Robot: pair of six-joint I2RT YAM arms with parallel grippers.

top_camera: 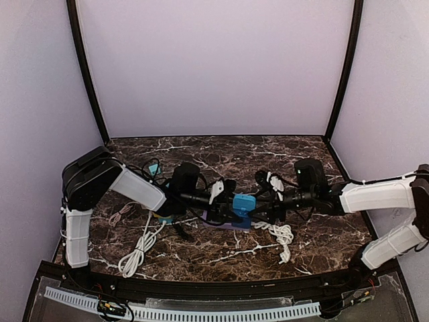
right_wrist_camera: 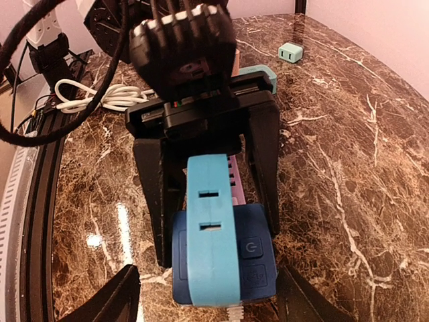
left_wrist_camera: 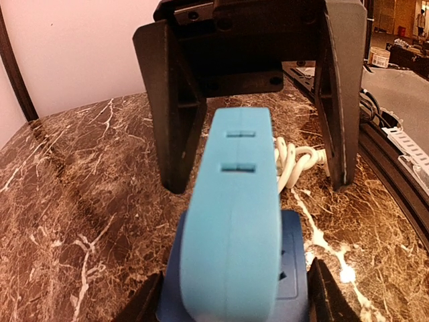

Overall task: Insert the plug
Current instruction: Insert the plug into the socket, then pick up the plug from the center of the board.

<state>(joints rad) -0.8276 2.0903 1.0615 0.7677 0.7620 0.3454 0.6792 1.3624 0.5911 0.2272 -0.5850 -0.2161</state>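
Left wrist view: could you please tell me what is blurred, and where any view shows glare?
Left wrist: the near plug is soft, the table behind sharper, one glare spot lower right. Right wrist: sharp, glare streaks on the table, lower left. Top: even light, no clear glare.

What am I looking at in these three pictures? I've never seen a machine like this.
A left robot arm and a right robot arm are bolted to a dark marble-patterned table. One picture looks down from above; the other two come from cameras on each wrist. In the middle, a light blue plastic plug stands on a dark blue power strip. The left end effector is opening around that strip; the right end effector is open, its fingers on either side of the plug without touching. Coiled white cables lie nearby.
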